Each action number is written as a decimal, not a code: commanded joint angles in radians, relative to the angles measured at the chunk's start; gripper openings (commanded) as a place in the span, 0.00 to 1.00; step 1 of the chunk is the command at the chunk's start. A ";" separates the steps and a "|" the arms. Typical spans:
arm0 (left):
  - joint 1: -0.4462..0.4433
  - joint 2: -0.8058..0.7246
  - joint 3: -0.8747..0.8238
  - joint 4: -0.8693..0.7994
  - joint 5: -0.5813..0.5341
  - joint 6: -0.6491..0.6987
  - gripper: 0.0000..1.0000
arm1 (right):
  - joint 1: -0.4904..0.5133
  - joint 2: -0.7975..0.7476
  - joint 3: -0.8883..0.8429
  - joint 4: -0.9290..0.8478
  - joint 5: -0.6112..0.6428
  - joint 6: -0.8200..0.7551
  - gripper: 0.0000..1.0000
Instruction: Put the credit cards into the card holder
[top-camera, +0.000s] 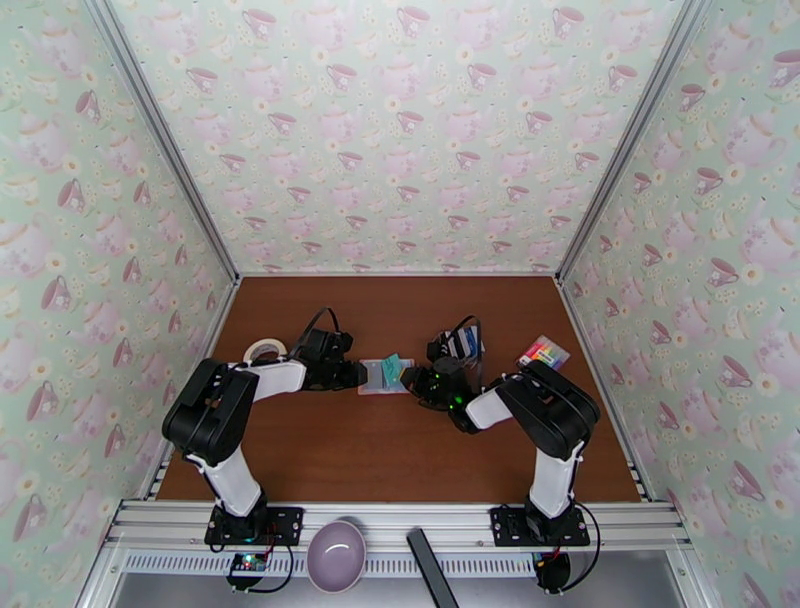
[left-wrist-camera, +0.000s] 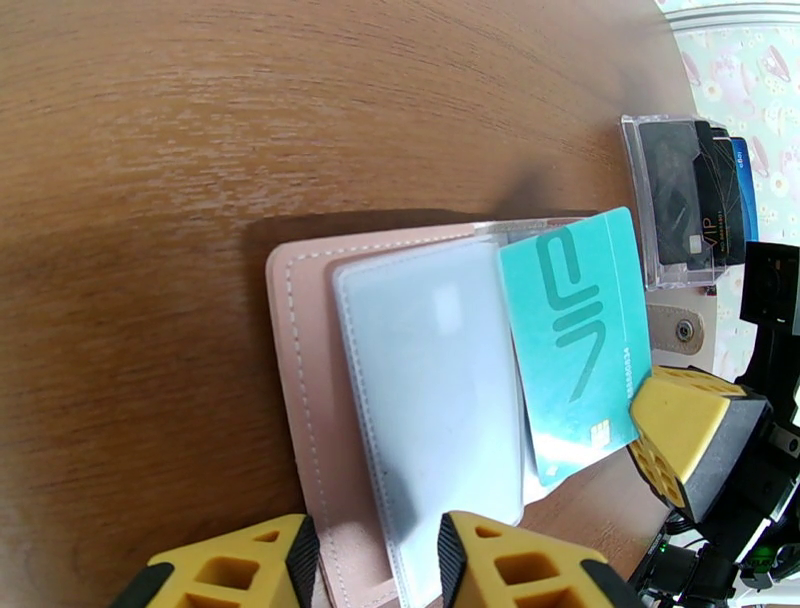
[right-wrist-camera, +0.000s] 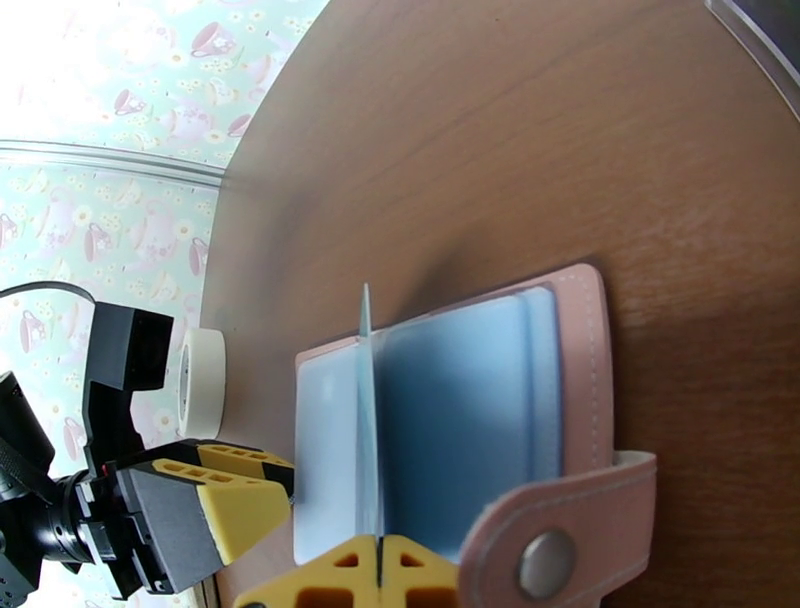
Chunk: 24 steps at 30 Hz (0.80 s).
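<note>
The left arm (top-camera: 215, 410) and right arm (top-camera: 545, 405) had bulky black joint housings joined by white tubular links, and each rose from a flat black base plate (top-camera: 283, 520). Thin black cables (top-camera: 322, 318) looped over the wrists. The left gripper (left-wrist-camera: 372, 565) and right gripper (right-wrist-camera: 380, 572) carried yellow plastic fingers (left-wrist-camera: 230, 570) with triangular cut-outs and black backs. A small green light (top-camera: 457, 402) glowed by the right wrist.

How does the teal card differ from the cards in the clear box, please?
The teal card is alone, pinched by the right gripper at the open holder; the boxed cards stand bunched in a clear box. It is teal; they are mostly black. Both carry VIP lettering.
</note>
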<state>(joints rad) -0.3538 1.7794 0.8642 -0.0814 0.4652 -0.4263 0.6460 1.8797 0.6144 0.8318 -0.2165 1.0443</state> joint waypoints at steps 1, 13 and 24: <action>-0.004 0.069 -0.006 0.009 -0.028 0.003 0.39 | 0.012 0.026 -0.005 0.019 -0.010 0.016 0.04; -0.020 0.078 -0.013 0.008 -0.028 0.005 0.39 | 0.038 0.074 -0.009 0.035 0.020 0.041 0.16; -0.049 0.081 -0.014 0.011 -0.025 -0.001 0.39 | 0.070 0.033 0.019 -0.150 0.108 0.019 0.11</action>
<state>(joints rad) -0.3626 1.7828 0.8646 -0.0715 0.4599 -0.4263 0.6987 1.9202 0.6292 0.8314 -0.1692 1.0756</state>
